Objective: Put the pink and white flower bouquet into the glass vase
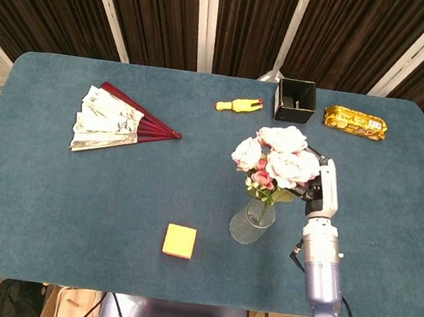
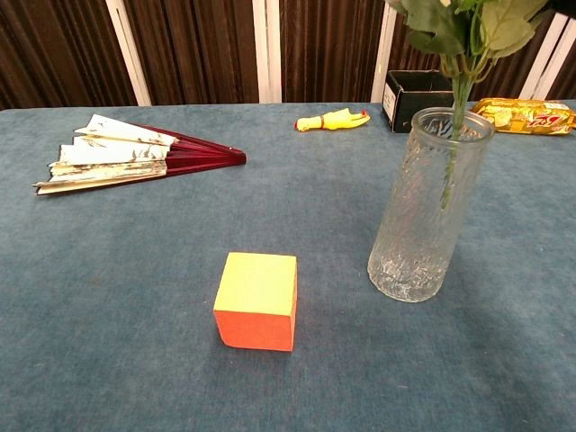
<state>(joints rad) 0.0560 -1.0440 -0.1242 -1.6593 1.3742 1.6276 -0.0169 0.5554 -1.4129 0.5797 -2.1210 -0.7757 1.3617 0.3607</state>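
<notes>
Pink and white blooms of the bouquet (image 1: 273,160) are held upright over the glass vase (image 1: 251,221), the stem already poked partway down inside. The right hand (image 1: 317,186) is closed on the stems at about 3 o'clock from the flowers; the left hand isn't seen anywhere. Straight down is what's judged left. No readable writing is made out on the yellow snack pack (image 1: 355,122).

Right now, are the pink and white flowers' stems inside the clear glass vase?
Partly in: the green stem reaches halfway down the clear glass vase.
</notes>
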